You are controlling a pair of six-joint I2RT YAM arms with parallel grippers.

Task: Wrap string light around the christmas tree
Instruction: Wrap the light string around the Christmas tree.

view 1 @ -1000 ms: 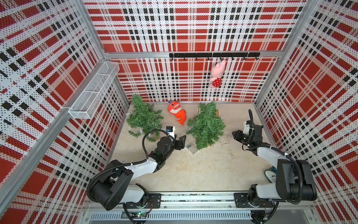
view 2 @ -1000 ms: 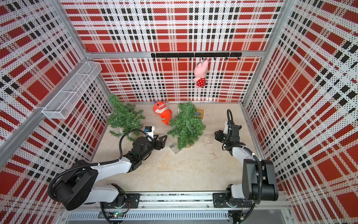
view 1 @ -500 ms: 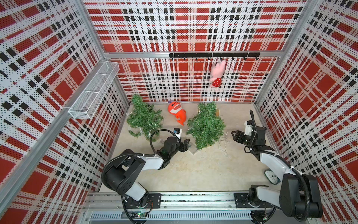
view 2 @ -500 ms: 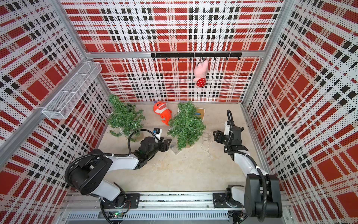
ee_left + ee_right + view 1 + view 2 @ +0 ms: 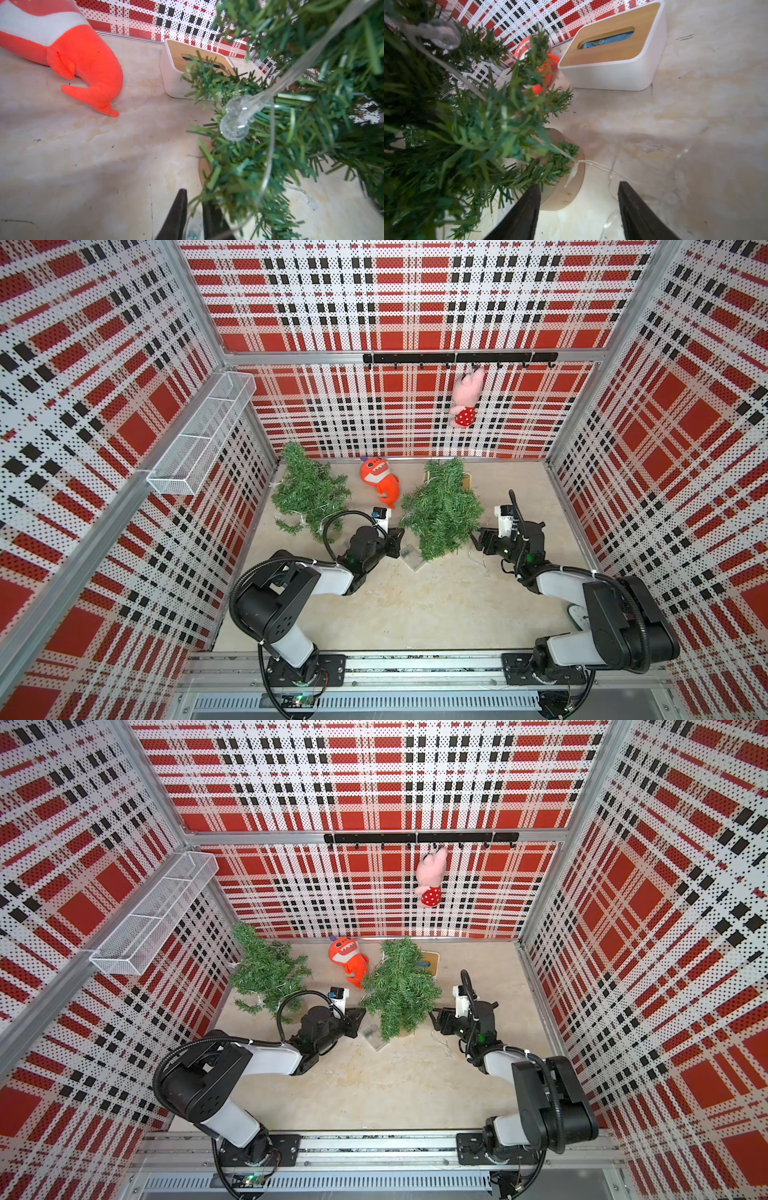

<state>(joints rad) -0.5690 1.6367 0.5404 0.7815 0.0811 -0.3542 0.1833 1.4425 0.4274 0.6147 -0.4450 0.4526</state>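
Observation:
The christmas tree (image 5: 442,510) (image 5: 399,992) stands mid-floor on a round wooden base (image 5: 566,191). The string light is a thin clear wire with glass bulbs (image 5: 236,118) draped through its branches, and a loose stretch of it (image 5: 610,172) (image 5: 442,1046) trails on the floor to the tree's right. My left gripper (image 5: 399,537) (image 5: 194,199) is at the tree's lower left, its jaws shut on the wire. My right gripper (image 5: 478,545) (image 5: 579,185) stands open at the tree's lower right, with loose wire lying on the floor between its fingers. A clear battery box (image 5: 409,556) lies by the base.
A second green tree (image 5: 307,493) stands at the back left. An orange shark plush (image 5: 380,485) lies between the two trees. A white tissue box (image 5: 612,54) sits behind the task tree. A pink plush (image 5: 465,400) hangs on the back rail, and a wire basket (image 5: 203,435) is on the left wall.
My left gripper reached in to the tree's lower left and its jaws closed on the wire. My right arm moved from the right wall toward the tree, and its jaws opened wider.

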